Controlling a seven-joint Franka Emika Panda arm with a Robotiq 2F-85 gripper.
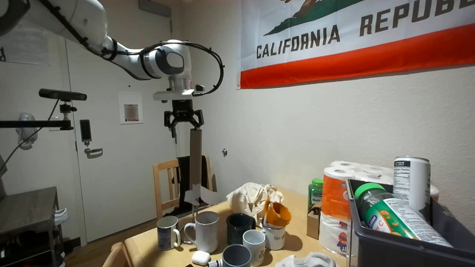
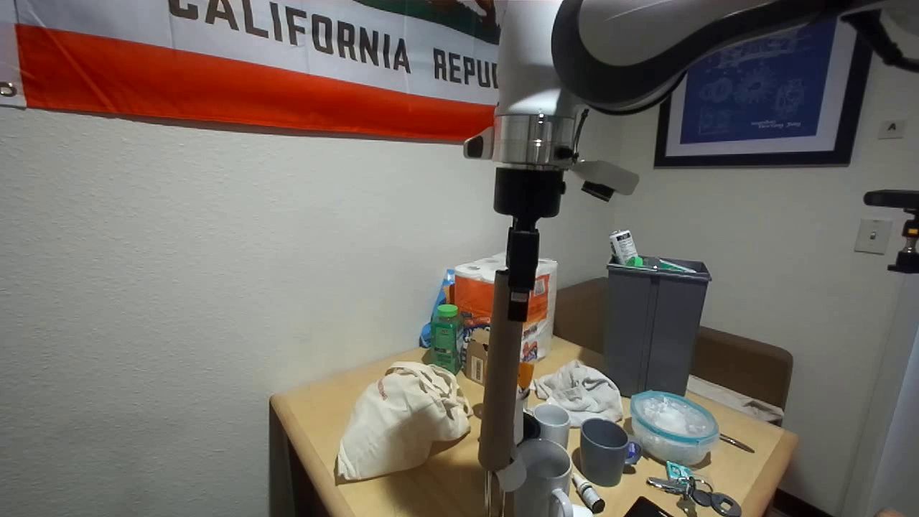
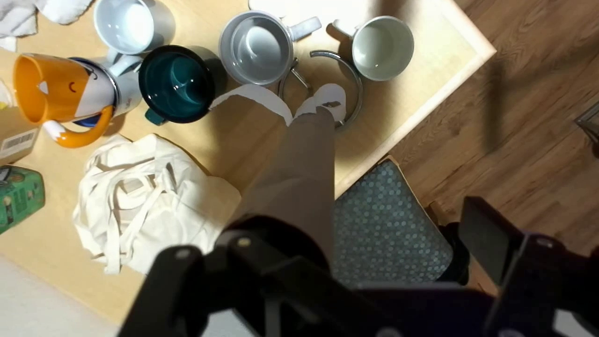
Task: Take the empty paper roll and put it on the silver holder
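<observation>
The empty paper roll, a long brown cardboard tube (image 1: 195, 159), stands nearly upright over the silver holder's (image 1: 195, 213) thin rods, which show below its lower end. In an exterior view the tube (image 2: 500, 380) leans slightly above the rods (image 2: 495, 495). Torn white paper (image 3: 255, 96) hangs at its lower end. In the wrist view the holder's ring base (image 3: 359, 89) lies on the table. My gripper (image 1: 185, 131) is open above. One finger meets the tube's (image 3: 299, 178) open top; its tip is hidden, so I cannot tell if it is inside. The opposite finger is apart from the tube.
Several mugs crowd the holder, including a tall white mug (image 1: 206, 231) and a grey-white mug (image 3: 383, 48). A cream cloth bag (image 2: 402, 424) lies near the wall side. A chair (image 1: 167, 185) stands at the table edge. A grey bin (image 2: 653, 323) and packed white rolls (image 1: 334, 207) stand farther along.
</observation>
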